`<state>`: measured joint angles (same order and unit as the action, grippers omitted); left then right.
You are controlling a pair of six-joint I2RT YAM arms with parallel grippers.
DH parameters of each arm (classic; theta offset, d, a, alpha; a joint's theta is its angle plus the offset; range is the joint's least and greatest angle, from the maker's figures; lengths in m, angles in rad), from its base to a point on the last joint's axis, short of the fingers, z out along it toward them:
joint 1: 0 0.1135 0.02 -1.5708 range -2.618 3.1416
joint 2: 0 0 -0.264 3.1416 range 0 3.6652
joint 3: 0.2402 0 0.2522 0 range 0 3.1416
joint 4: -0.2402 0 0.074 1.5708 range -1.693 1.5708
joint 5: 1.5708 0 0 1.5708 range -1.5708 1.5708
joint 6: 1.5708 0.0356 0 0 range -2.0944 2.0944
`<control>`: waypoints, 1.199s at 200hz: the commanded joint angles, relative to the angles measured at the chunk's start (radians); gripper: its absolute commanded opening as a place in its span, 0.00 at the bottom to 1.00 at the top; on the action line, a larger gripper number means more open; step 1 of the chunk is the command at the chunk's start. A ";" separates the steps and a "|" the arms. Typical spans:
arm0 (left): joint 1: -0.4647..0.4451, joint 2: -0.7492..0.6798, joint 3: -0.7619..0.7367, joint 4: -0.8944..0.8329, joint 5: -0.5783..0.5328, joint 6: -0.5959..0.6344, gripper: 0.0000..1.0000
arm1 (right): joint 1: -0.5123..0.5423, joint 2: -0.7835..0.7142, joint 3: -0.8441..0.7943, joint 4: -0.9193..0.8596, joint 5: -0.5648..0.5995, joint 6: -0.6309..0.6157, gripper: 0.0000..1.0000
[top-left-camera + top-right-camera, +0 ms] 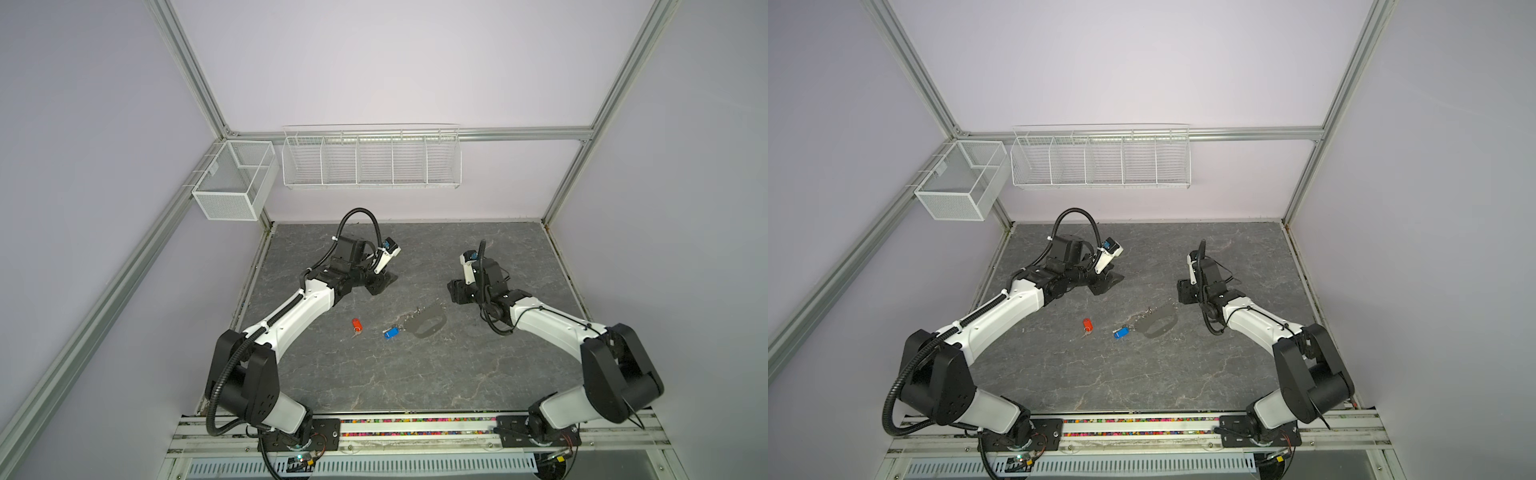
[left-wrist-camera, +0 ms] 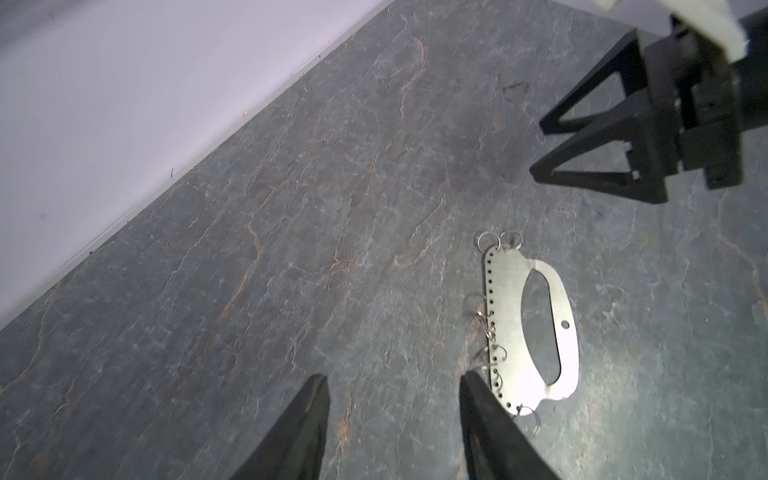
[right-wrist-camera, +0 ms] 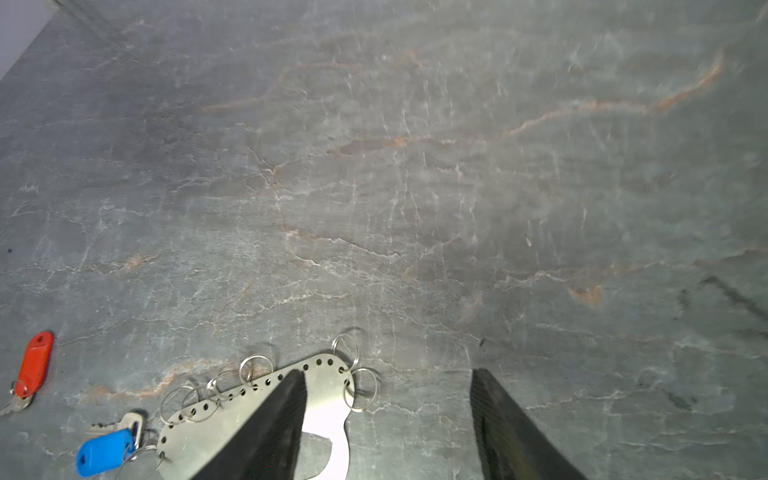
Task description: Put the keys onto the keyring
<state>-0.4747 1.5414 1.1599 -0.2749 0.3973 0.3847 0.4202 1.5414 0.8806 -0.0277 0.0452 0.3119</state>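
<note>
The keyring (image 1: 428, 322) (image 1: 1158, 324) lies flat on the grey stone-look table, a metal plate with an oval cut-out and several small rings along one edge. The blue-tagged key (image 1: 390, 333) (image 3: 106, 451) rests at one end of the keyring (image 3: 232, 424), its ring overlapping a keyring ring; whether they are linked I cannot tell. The orange-red-tagged key (image 1: 356, 325) (image 3: 35, 363) lies apart, further left. My left gripper (image 1: 380, 284) (image 2: 393, 378) is open and empty, behind and left of the keyring (image 2: 505, 299). My right gripper (image 1: 455, 291) (image 3: 387, 374) is open and empty, behind and right of it.
A white wire basket with dividers (image 1: 372, 160) hangs on the back wall, and a white mesh box (image 1: 232, 183) hangs at the back left. The table's back edge meets the wall just behind both grippers. The right gripper (image 2: 540, 148) shows in the left wrist view.
</note>
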 commanded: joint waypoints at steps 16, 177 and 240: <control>0.019 0.113 0.054 0.133 0.200 -0.018 0.50 | -0.043 0.111 0.070 -0.066 -0.159 0.215 0.57; 0.021 0.229 0.112 0.015 0.310 -0.005 0.48 | -0.038 0.160 -0.105 0.096 -0.325 0.540 0.41; 0.021 0.228 0.094 -0.004 0.324 -0.006 0.47 | -0.023 0.183 -0.130 0.166 -0.321 0.597 0.36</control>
<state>-0.4564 1.7737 1.2644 -0.2550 0.6968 0.3599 0.3885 1.7126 0.7773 0.1230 -0.2760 0.8474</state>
